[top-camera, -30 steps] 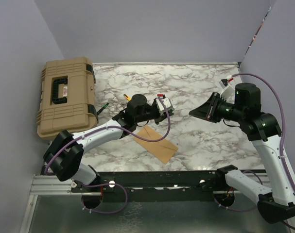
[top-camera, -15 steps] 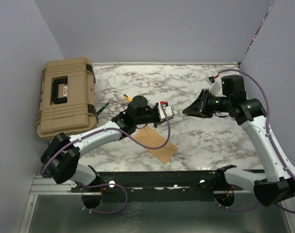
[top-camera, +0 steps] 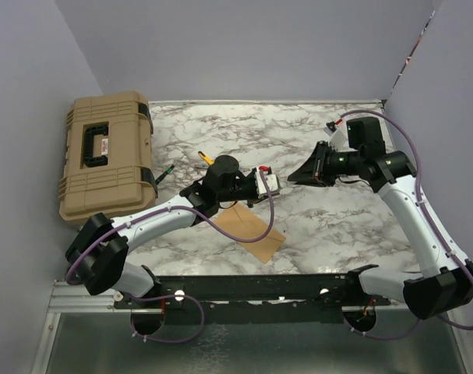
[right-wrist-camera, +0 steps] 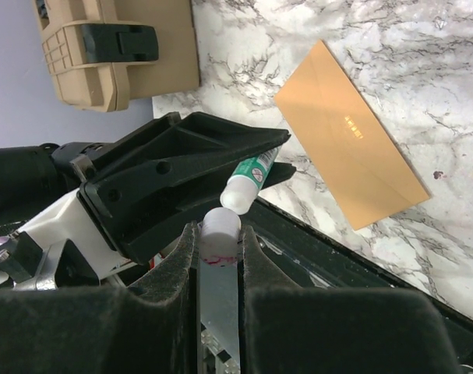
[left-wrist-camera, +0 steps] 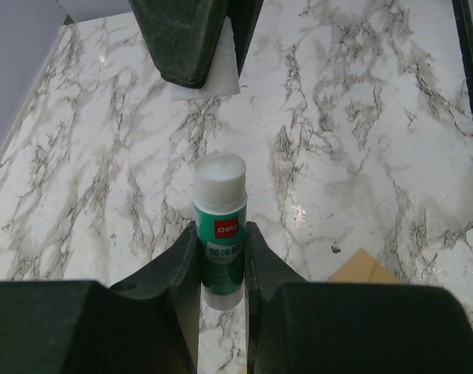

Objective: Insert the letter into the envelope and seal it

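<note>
Marble-patterned table (top-camera: 322,226), tan envelope (top-camera: 255,234) flat near its front edge, tan case (top-camera: 106,152) at left.

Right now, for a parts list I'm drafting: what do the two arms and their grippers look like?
The left arm and right arm have white links, black joints and a purple cable each. The left gripper and right gripper are black, with two wedge-shaped fingers.
</note>
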`<act>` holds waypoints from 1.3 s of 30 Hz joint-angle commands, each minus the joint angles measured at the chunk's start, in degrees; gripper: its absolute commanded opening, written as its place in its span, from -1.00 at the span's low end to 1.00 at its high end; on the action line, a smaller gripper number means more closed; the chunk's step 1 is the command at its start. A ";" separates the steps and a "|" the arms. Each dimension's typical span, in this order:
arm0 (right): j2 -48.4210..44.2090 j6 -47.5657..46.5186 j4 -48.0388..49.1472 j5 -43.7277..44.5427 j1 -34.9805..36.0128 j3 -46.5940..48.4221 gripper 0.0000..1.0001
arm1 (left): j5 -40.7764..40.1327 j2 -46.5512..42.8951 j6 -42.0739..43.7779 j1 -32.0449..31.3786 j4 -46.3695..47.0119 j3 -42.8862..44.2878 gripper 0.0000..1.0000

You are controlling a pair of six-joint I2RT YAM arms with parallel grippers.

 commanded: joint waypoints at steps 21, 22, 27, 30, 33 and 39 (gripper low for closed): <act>2.12 -0.02 5.01 -5.04 -0.15 -4.31 -0.99 | 1.83 -0.60 0.85 -1.18 0.00 2.07 -1.00; 2.11 -0.05 5.02 -5.24 -0.15 -4.42 -0.99 | 1.72 -0.60 0.93 -1.19 -0.01 2.04 -1.00; 1.85 -0.05 5.19 -6.89 -0.15 -4.73 -0.99 | 1.03 -0.42 1.36 -1.20 -0.01 2.31 -1.00; 1.87 -0.10 5.11 -8.06 -0.16 -4.56 -0.99 | 0.76 -0.24 1.70 -1.26 -0.11 2.54 -1.00; 2.08 -0.32 5.22 -9.42 -0.19 -4.65 -0.99 | 0.29 0.07 2.18 -1.34 -0.52 2.84 -1.00; 3.38 -3.29 1.90 -6.95 0.00 -3.05 -0.99 | -0.70 1.27 3.62 -1.59 -4.32 5.42 -1.00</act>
